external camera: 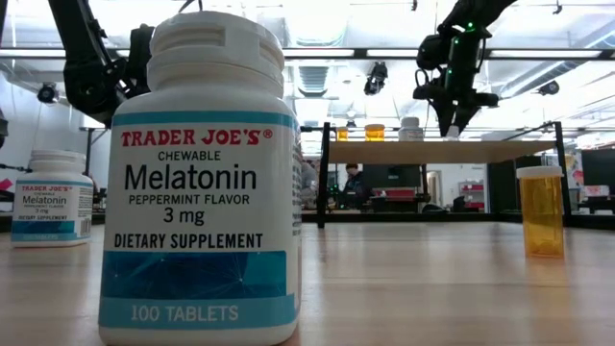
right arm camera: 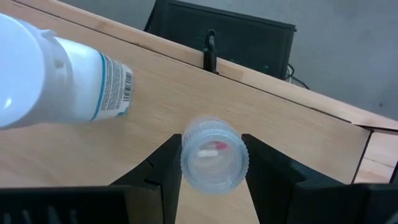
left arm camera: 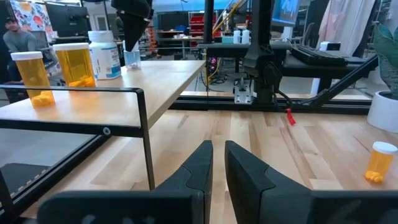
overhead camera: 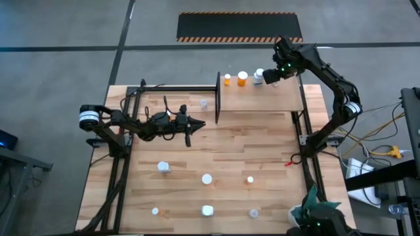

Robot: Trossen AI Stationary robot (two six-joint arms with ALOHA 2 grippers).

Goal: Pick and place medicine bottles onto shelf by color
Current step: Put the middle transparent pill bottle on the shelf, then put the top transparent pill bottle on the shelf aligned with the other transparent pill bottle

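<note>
A robotics lab or workshop: behind the plank table lie a grey concrete floor, hazard-striped mat, trailing cables, ceiling strip lights and cluttered benches.

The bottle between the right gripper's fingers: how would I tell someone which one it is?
Find the raised wooden shelf at the table's far edge. Along its back stand two orange bottles, then a white bottle. Next to that one, the right gripper is partly open around the small clear bottle, the only see-through one up there, ridged cap, something red inside.
</note>
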